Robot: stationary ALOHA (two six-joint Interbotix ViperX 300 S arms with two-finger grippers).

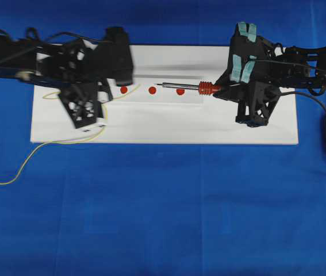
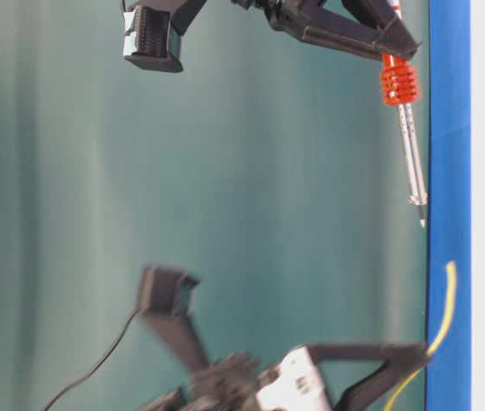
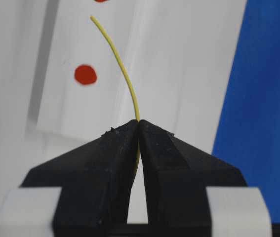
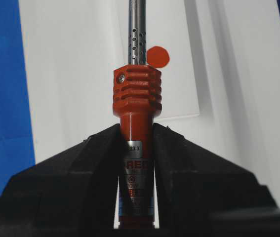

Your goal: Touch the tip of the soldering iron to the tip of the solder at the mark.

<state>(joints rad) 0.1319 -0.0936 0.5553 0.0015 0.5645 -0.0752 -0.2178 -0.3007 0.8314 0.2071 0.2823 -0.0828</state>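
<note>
The left gripper [image 3: 139,129] pinches the solder [image 3: 120,69] close behind its free end, so the tip stays steerable; it pokes toward 11 o'clock, beside a red mark [image 3: 85,74]. The right gripper [image 4: 137,136] clamps the soldering iron [image 4: 137,98] by the handle, leaving the shaft clear; its tip seems near the middle mark [image 1: 152,89] on the white board [image 1: 168,123], well apart from the solder.

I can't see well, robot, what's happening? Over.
Left gripper shut on solder. Right gripper shut on soldering iron. Tips still apart. Nothing between them.

Looks like a robotics lab: blue-covered counter [image 1: 163,218], white board [image 1: 151,126] with red dot marks [image 1: 152,89], plain teal backdrop [image 2: 225,214], two black arms [image 1: 48,57].
</note>
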